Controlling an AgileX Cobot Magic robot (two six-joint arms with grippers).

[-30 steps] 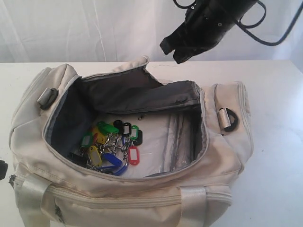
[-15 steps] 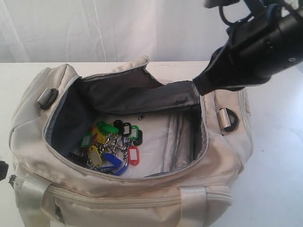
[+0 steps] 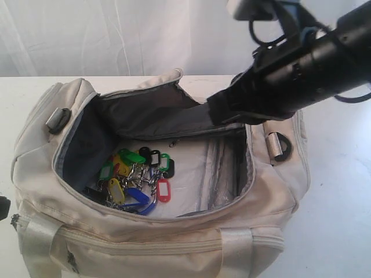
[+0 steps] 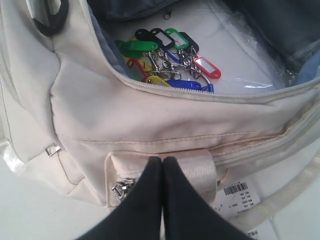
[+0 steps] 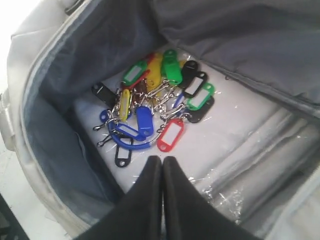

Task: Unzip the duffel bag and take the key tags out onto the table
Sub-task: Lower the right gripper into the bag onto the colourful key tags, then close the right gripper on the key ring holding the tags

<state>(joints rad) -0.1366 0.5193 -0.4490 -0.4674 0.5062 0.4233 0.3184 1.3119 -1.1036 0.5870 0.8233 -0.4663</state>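
Observation:
The cream-beige duffel bag point(image 3: 174, 237) lies unzipped on the white table point(image 3: 339, 220), its grey lining showing. The key tags point(image 3: 137, 176), a bunch in green, yellow, blue, red and black on metal rings, rest on the bag's floor. My right gripper point(image 3: 215, 113) hangs shut and empty over the opening's far right side. In the right wrist view its tips point(image 5: 162, 159) are a little short of the key tags point(image 5: 150, 105). My left gripper point(image 4: 162, 160) is shut and empty outside the bag's front wall, next to a webbing strap point(image 4: 200, 172) and a metal zipper pull point(image 4: 121, 189).
A black D-ring point(image 3: 281, 145) sits on the bag's right end and a grey buckle point(image 3: 58, 119) on its left end. Clear crinkled plastic point(image 5: 260, 150) covers the bag's floor. A barcode label point(image 4: 236, 192) hangs at the front. A white curtain hangs behind the table.
The right arm has come forward at about the same height, from beyond the bag's far side to just over the opening. The bag, the key tags and the left gripper have not moved.

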